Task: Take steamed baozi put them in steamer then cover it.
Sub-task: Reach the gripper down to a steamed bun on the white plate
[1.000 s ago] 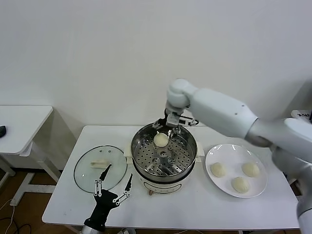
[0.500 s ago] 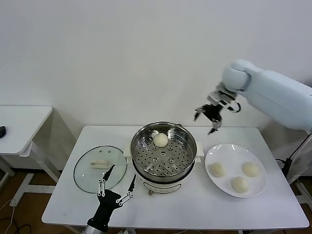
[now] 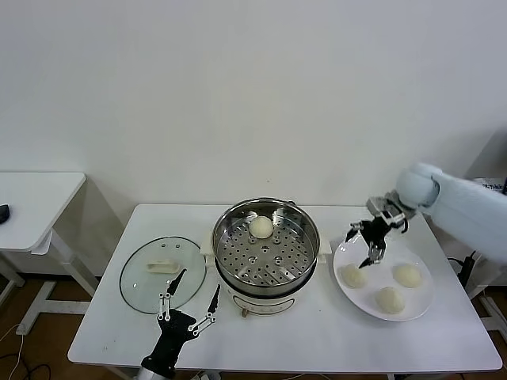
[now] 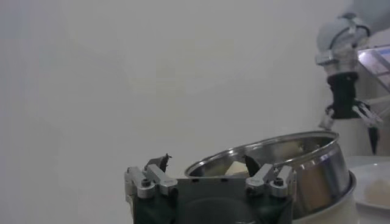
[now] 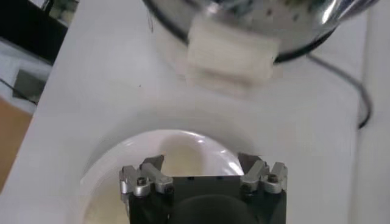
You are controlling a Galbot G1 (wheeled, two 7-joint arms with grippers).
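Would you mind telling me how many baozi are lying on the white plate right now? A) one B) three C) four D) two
B: three baozi lie on the white plate, while a fourth sits inside the steamer; the right pincer hovers open over the plate.

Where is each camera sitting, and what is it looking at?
Head view: up on the robot's head, looking down at the table, steamer, cover and plate; both arms show.
Left wrist view: on the left arm, facing across at the steamer's side; the open left gripper shows, with the right arm far off.
Right wrist view: on the right arm, looking down at the plate; the open right gripper shows.
All three views share the steamer.
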